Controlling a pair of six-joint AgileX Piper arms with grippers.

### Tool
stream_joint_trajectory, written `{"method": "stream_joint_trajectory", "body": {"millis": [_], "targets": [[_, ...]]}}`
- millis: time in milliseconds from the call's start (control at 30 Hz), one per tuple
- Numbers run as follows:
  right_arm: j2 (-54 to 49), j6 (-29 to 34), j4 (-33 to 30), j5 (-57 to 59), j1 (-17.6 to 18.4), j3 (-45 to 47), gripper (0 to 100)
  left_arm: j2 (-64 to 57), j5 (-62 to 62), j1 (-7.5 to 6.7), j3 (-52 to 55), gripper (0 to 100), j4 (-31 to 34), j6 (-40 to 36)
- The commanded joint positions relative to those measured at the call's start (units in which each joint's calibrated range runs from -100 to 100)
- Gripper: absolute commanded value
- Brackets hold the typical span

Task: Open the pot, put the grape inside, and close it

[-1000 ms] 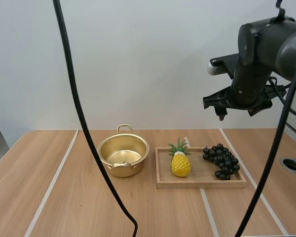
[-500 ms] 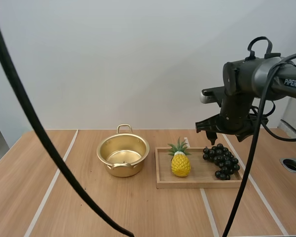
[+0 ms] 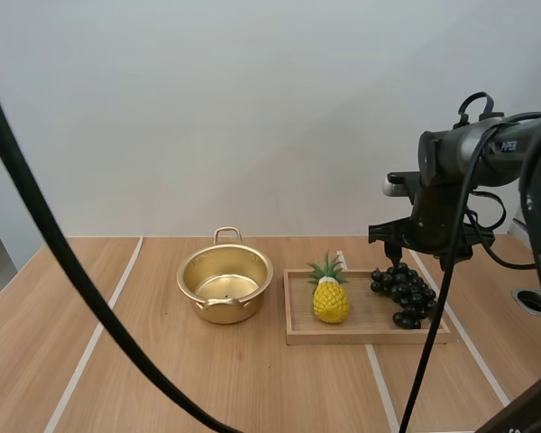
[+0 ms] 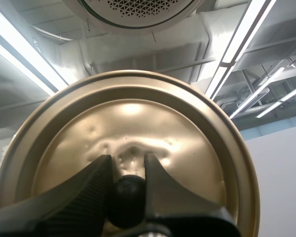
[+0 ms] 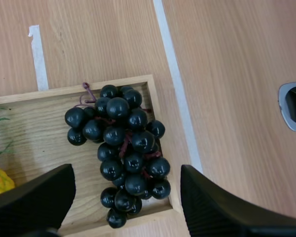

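Black right hand (image 5: 127, 183) gapes over grapes (image 5: 121, 145) — left hand (image 4: 127, 163) pinches lid (image 4: 138, 118).

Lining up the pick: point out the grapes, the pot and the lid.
grapes (image 5: 124, 148), right wrist view, middle of the bunch.
pot (image 3: 227, 267), high view, inner back wall.
lid (image 4: 138, 126), left wrist view, middle of its dome.

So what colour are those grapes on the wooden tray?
The grapes are glossy black with a reddish-purple stem, clearest in the right wrist view.
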Motion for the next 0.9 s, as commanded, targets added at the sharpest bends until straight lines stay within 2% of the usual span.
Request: {"method": "stream_joint_trajectory", "body": {"millis": [0, 867], "targets": [[1.53, 0.22, 0.49, -1.93, -0.21, 0.16, 100, 0.14, -0.50, 0.08, -0.39, 0, 0.54, -0.62], [16.24, 0.22, -1.54, -12.30, -0.23, 0.16, 100, 0.25, 0.69, 0.08, -0.39, 0, 0.54, -0.53]]}}
